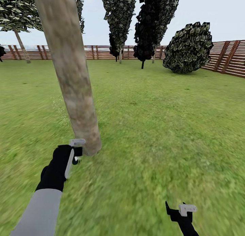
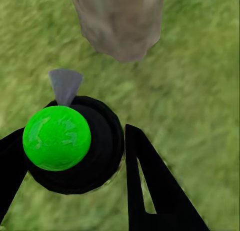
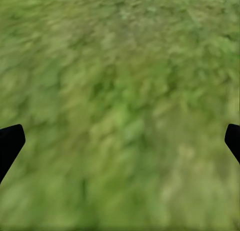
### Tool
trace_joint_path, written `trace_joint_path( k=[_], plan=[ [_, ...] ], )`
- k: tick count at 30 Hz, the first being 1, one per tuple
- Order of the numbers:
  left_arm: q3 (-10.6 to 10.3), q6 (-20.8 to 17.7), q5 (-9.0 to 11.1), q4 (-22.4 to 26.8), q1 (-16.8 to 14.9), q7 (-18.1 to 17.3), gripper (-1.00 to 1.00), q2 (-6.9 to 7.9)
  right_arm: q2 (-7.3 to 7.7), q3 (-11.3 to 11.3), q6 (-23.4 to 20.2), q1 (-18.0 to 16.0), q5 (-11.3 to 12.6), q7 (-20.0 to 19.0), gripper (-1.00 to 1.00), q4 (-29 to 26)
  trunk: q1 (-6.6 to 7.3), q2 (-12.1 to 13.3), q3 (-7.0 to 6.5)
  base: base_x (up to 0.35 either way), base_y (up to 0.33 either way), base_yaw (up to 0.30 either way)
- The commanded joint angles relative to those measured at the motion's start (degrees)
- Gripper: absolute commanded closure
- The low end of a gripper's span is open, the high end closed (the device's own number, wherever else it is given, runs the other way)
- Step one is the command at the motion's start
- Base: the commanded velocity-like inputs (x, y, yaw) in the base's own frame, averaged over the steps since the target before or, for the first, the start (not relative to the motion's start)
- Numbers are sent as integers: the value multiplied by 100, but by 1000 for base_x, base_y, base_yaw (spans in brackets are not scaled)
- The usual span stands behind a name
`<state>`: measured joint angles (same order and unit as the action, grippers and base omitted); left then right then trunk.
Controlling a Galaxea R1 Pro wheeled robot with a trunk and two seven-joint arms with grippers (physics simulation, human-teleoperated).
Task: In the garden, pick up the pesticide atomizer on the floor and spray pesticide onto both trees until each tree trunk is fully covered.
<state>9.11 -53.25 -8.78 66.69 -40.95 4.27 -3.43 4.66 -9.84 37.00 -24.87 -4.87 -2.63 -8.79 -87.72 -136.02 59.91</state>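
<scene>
Left pincer [image 2: 75,156] clamps green-topped atomizer [image 2: 57,137], nozzle aimed at pale trunk [image 1: 69,76] base | right pincer [image 3: 120,141] wide open, empty, idle over grass [image 1: 163,127]

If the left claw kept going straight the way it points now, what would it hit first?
Probably the tree trunk base: in the left wrist view it stands just ahead of the left claw, past the atomizer it holds. Depth is unclear; it could meet the grass first.
</scene>
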Motion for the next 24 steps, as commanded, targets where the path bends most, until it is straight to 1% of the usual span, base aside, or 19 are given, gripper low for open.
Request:
trace_joint_path(
  k=[1, 3, 5, 8, 9, 10, 12, 14, 18, 21, 24],
  plan=[
    [1, -2, 55, -15, 3, -16, 100, 138, 0, 0, 0, 0, 2, 1, -100, 0, 0, 0, 0, 0, 0, 0],
    [8, 8, 65, -66, 28, -35, 100, 263, 0, 0, 0, 0, 1, 3, -100, 0, 0, 0, 0, 0, 0, 0],
    [11, 74, 68, -196, 42, -43, 100, 300, 0, 0, 0, 0, 0, 4, -100, 0, 0, 0, 0, 0, 0, 0],
    [-6, 553, 69, -793, -2, -41, 100, 303, 0, 0, 0, 0, -1, 5, -100, 0, 0, 0, 0, 0, 0, 0],
    [-18, 726, 70, -1048, -35, -35, 100, 256, 0, 0, 0, 0, 0, 7, -100, 0, 0, 0, 0, 0, 0, 0],
    [-25, 789, 70, -1149, -101, -33, 100, 230, 0, 0, 0, 0, 0, 6, -100, 0, 0, 0, 0, 0, 0, 0],
    [-31, 852, 71, -1184, -189, -23, 100, 204, 0, 0, 0, 0, -1, 8, -100, 0, 0, 0, 0, 0, 0, 0],
    [-42, 862, 70, -1160, -208, -16, 100, 196, 0, 0, 0, 0, -2, 6, -100, 0, 0, 0, 0, 0, 0, 0],
    [-57, 852, 70, -1122, -312, -4, 100, 84, 0, 0, 0, 0, -2, 7, -100, 3, 0, 0, 0, 32, 0, 0],
    [-55, 844, 70, -1115, -361, 1, 100, 18, 0, 0, 0, 0, 1, 8, -100, 0, 0, 0, 0, 266, 0, 0],
    [-23, 843, 70, -1114, -329, 4, 100, 37, 0, 0, 0, 0, 0, 7, -100, 1, 0, 0, 0, 320, 65, 0]
  ],
)
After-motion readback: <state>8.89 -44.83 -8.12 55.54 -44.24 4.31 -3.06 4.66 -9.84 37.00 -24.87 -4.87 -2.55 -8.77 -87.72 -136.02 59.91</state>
